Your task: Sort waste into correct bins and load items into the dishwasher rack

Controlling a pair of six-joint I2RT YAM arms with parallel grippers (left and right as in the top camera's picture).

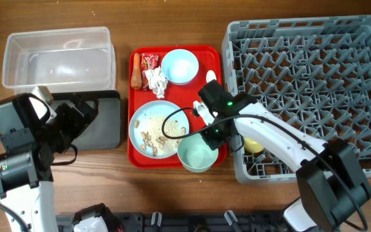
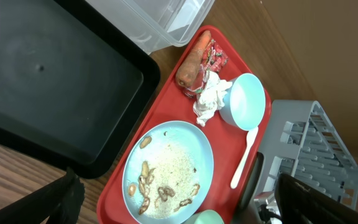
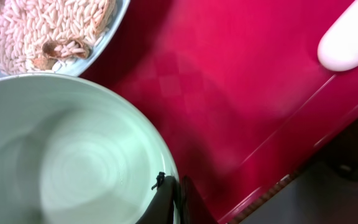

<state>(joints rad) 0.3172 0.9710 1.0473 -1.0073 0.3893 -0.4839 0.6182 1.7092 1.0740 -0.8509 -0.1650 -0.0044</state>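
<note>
My right gripper (image 1: 212,143) (image 3: 178,194) is shut on the rim of the pale green dish (image 1: 195,156) (image 3: 61,155), at the front right corner of the red tray (image 1: 134,156). The light blue plate (image 1: 156,129) (image 2: 166,165) holds pale crumbs. The light blue bowl (image 1: 180,66), white tissue (image 1: 156,80), red wrapper (image 1: 149,61) and carrot stub (image 1: 136,71) lie at the tray's back. The white spoon (image 2: 244,158) lies by the bowl. The yellow cup (image 1: 253,145) sits in the grey rack (image 1: 314,77). My left gripper (image 1: 85,111) (image 2: 178,205) is open and empty over the black tray (image 1: 105,122).
The clear tub (image 1: 57,55) stands at the back left, just behind the black tray. The rack fills the right side, touching the red tray's right edge. My right arm reaches from the front right across the rack's near corner.
</note>
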